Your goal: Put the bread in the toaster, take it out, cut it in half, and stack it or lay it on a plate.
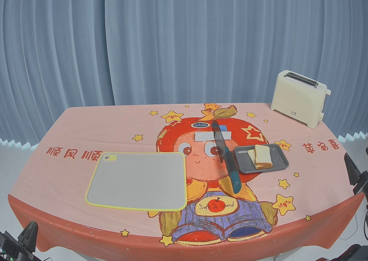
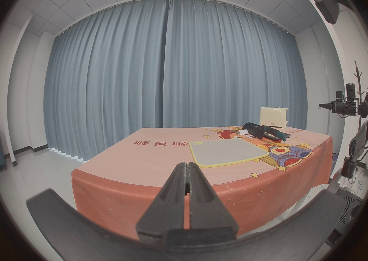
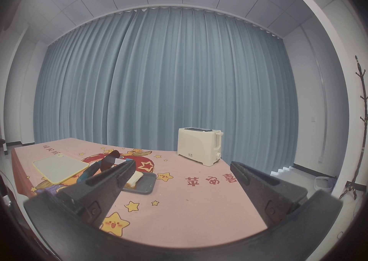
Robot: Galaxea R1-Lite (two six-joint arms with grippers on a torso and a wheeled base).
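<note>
Two bread slices point(image 1: 263, 156) on grey tray point(image 1: 281, 161), red-lettered tablecloth point(image 1: 76, 129), small-labelled toaster point(image 1: 299, 98)

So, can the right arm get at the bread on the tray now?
Probably yes. The right gripper is open off the right edge of the table; the bread lies uncovered on the tray on that side, and the knife lies beyond the tray, not between.

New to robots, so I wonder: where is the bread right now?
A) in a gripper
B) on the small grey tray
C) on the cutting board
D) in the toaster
B: the bread lies on the grey tray, beside the knife.
</note>
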